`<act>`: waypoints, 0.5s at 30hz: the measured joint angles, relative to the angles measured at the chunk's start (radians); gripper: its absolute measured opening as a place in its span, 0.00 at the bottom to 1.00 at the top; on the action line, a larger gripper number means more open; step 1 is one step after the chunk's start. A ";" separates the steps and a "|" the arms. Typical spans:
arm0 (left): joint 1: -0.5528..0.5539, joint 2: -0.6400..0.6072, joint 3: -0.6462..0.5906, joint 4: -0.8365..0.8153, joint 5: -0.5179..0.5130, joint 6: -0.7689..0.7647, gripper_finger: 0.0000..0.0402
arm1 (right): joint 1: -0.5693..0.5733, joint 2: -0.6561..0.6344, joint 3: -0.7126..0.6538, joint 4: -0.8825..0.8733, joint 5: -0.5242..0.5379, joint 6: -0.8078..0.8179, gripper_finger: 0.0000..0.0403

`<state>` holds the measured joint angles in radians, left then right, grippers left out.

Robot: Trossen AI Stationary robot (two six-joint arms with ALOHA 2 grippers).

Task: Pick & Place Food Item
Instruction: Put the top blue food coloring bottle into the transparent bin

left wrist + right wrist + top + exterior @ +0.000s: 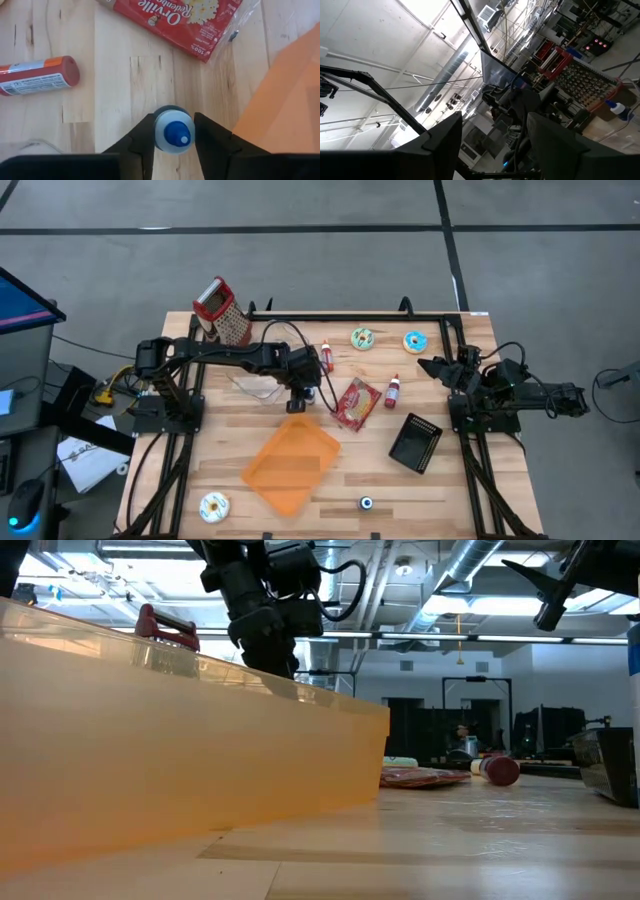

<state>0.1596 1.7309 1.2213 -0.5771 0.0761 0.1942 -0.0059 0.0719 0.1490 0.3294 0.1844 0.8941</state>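
**Left fingers closing on the blue-capped bottle; nothing placed yet**

Fingers [142,137] of your left gripper [173,137] sit on either side of a small bottle with a blue cap [173,134], pads at its sides or just touching. Can't tell if the pinch is firm yet. Bottle stands upright on the table [470,480], just beside the far corner of the orange tray [290,465].

Going left to right in the high view:
- frosted donut [214,506] near the front left edge, well apart from the tray
- grater [222,310] at the back left
- clear bag [258,387] beside the left arm
- left gripper [303,392] low over the bottle
- red tube [326,356] behind it
- popcorn packet [354,403] just right of the gripper
- two more donuts [362,338] at the back
- a second red tube [392,390]
- black basket [415,442]
- right gripper [432,366] parked at the right side, off the table surface, fingers spread, holding nothing

Progress: early. You're at the grasp step. Tray looks empty from above. Lift, carry and release are all left. I'd guess the tray is the target, but the frames don't confirm that.
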 joint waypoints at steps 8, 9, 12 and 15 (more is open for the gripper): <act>0.000 -0.010 0.000 0.025 -0.081 -0.016 0.25 | 0.000 0.000 0.000 0.000 0.000 -0.001 0.54; 0.000 -0.022 0.000 0.025 -0.081 -0.023 0.25 | 0.000 0.000 0.000 0.000 0.000 -0.001 0.54; 0.005 -0.051 0.001 0.045 -0.086 -0.049 0.25 | -0.001 0.000 0.000 0.000 0.000 -0.004 0.54; 0.006 -0.083 0.001 0.035 -0.096 -0.072 0.25 | 0.000 0.000 0.000 -0.002 0.000 -0.004 0.54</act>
<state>0.1661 1.6474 1.2223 -0.5422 -0.0203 0.1224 -0.0063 0.0715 0.1490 0.3271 0.1844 0.8902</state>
